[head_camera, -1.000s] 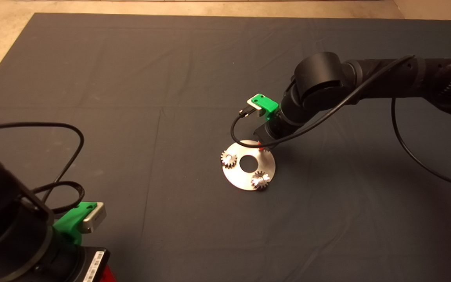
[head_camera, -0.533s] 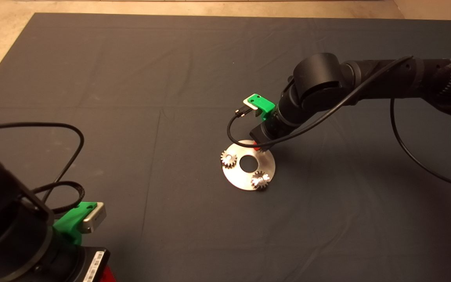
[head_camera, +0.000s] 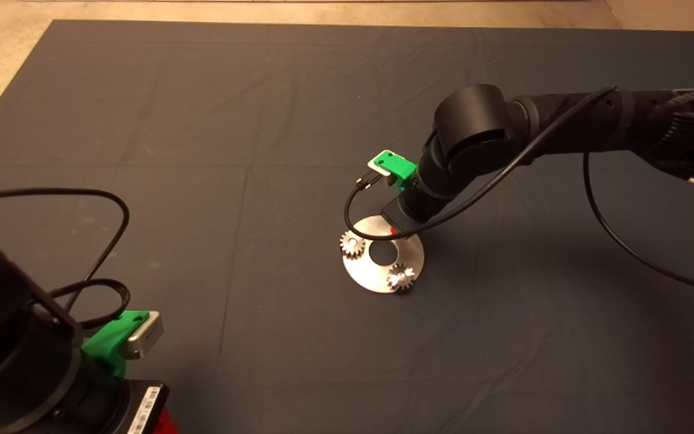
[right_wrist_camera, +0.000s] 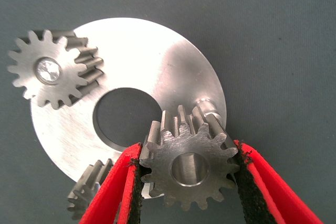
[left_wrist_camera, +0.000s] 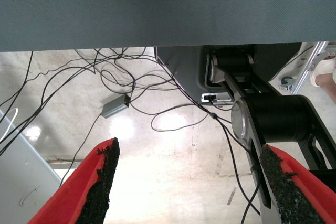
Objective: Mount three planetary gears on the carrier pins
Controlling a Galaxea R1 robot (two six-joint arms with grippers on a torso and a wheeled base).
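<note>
Your right gripper (right_wrist_camera: 188, 182) is clamped on the third gear (right_wrist_camera: 189, 166), holding it over the disc's (head_camera: 377, 280) far edge, above the free pin (right_wrist_camera: 206, 104), not seated. Two gears are already on their pins: one at the disc's left (head_camera: 352, 245), one at its near edge (head_camera: 401, 278). Your left gripper (left_wrist_camera: 188, 184) is parked at the lower left, fingers spread with nothing between them, seeing floor cables (left_wrist_camera: 121, 77).

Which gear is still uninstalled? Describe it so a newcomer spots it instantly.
Find the flat round silver disc with a large centre hole, mid-mat. At its far edge the right gripper holds a small silver-grey spur gear between its red fingers, beside a bare pin. Unlike the two seated gears, its centre hole is empty.
</note>
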